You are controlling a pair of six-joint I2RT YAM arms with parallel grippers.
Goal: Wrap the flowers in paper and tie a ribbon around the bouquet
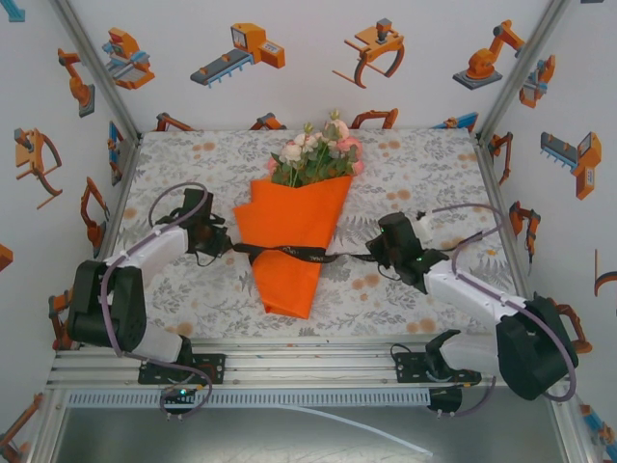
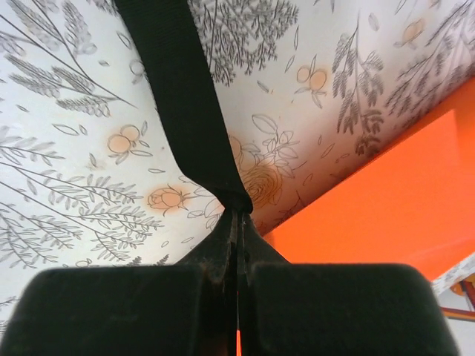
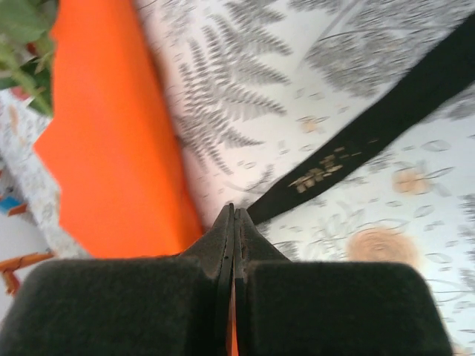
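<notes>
Tying step, seemingly: clamps ribbon (image 1: 289, 254) ends in left gripper (image 1: 229, 248) and right gripper (image 1: 369, 257) either side of bouquet (image 1: 294, 217) at table (image 1: 424, 164) centre; next calls for crossing both ends into a knot.

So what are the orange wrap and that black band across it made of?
The orange wrap looks like thin matte paper: flat colour, no shine, crisp folded edges. The black ribbon looks like soft woven fabric: it curves limply in the left wrist view and carries small pale printed lettering. Its weave is too blurred to confirm.
</notes>
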